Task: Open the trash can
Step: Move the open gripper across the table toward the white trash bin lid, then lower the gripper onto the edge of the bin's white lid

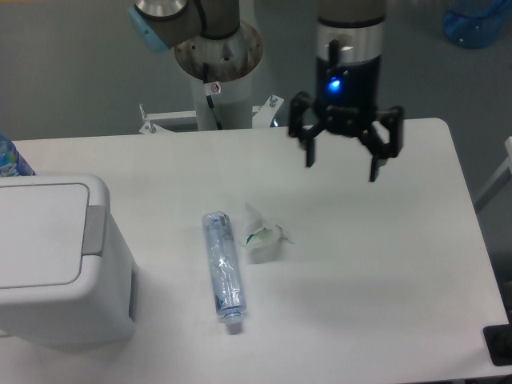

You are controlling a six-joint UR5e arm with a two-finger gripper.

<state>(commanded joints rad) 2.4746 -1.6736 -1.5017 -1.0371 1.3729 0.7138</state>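
Observation:
The trash can (pixel 56 256) is a large boxy white bin at the table's left edge, its flat inset lid lying closed with a grey tab (pixel 94 230) on its right side. My gripper (pixel 342 164) hangs open above the table's back middle, fingers spread wide with nothing between them. It is well to the right of the trash can and apart from it.
A clear plastic bottle (pixel 223 269) lies on its side on the white table (pixel 384 264), with a crumpled white wrapper (pixel 262 233) just right of it. The arm's base column (pixel 218 68) stands behind the table. A blue bottle top (pixel 11 159) shows at far left.

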